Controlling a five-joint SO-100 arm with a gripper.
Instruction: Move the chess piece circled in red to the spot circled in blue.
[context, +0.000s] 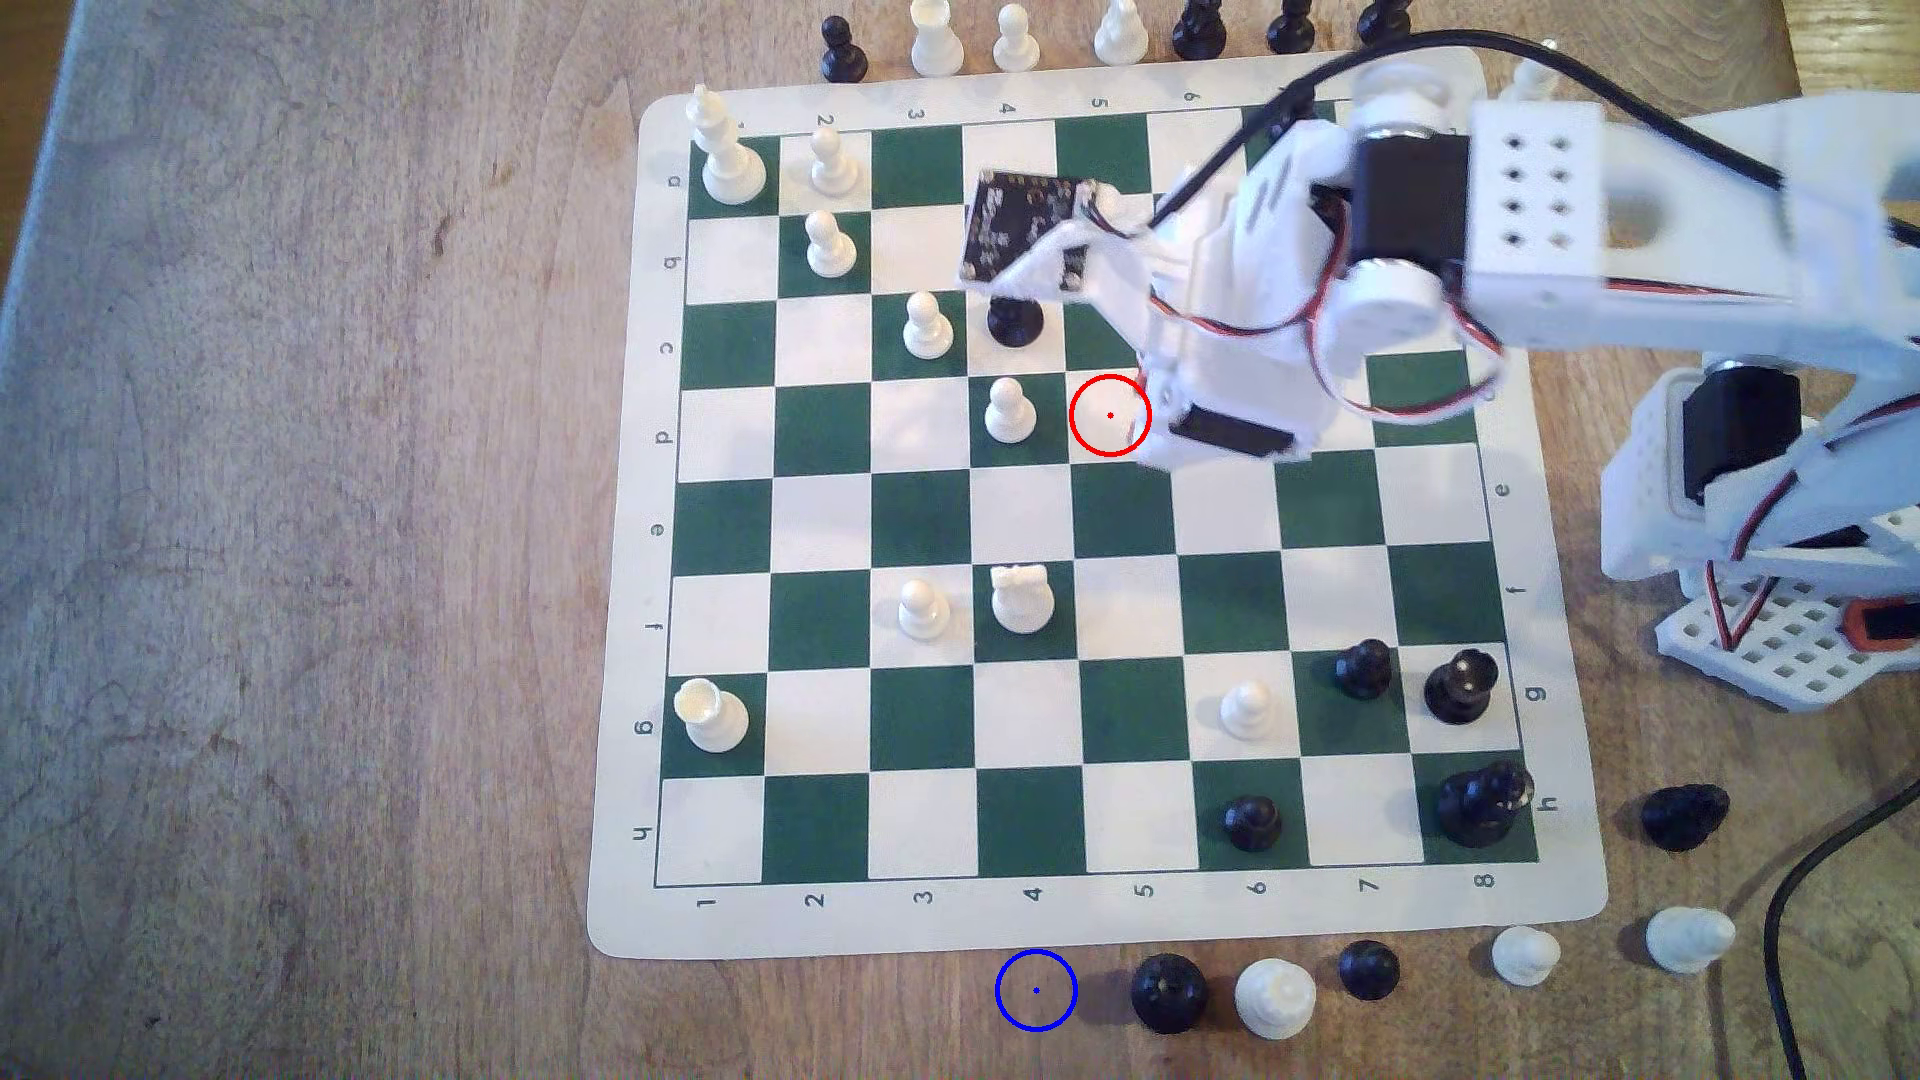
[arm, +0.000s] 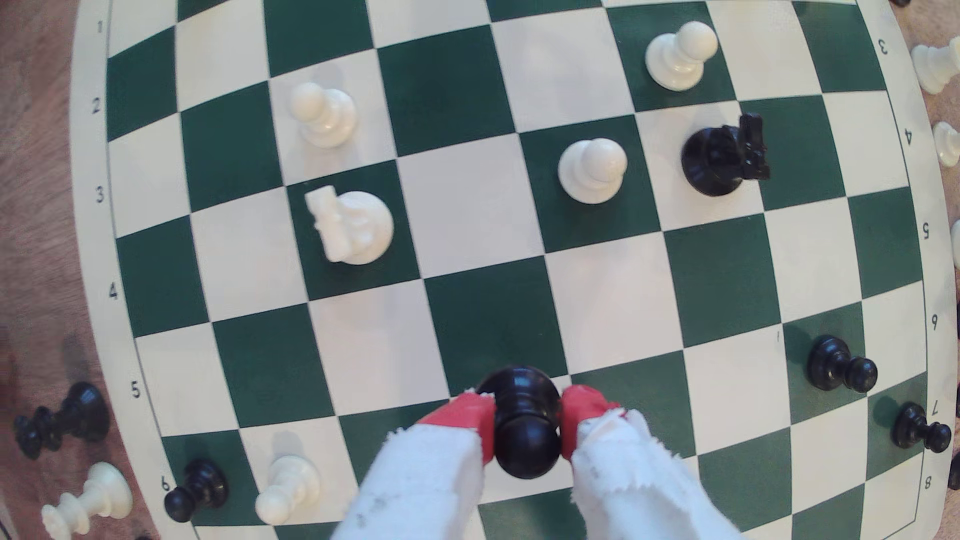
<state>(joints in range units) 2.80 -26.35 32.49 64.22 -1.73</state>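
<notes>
The hand (arm: 525, 423) grips the black pawn (arm: 522, 431) between its red fingertips (arm: 470, 415), low centre in the wrist view. The pawn stands upright, head up, over the chessboard (context: 1122, 519). The blue ring (context: 1036, 990) lies on the desk (context: 312, 519) at the exterior view's bottom centre.

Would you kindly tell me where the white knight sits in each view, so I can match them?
Exterior view: white knight on a green square just below picture centre.
Wrist view: white knight on a green square.
Shared landmark: white pawn on the neighbouring white square.
</notes>
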